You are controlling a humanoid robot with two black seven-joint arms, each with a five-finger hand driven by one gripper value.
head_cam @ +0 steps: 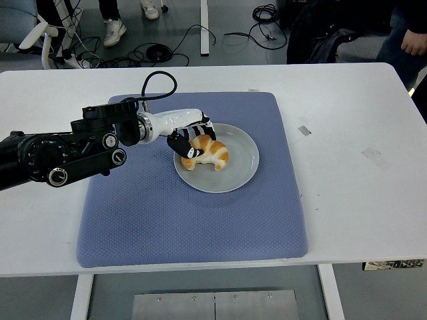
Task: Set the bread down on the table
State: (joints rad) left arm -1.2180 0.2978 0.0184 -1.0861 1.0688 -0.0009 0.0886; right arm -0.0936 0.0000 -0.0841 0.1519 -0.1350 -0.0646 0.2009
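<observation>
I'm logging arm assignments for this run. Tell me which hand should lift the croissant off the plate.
Left. The left hand is at the croissant on the grey plate, fingers curled around its left end. The right arm is out of view.
</observation>
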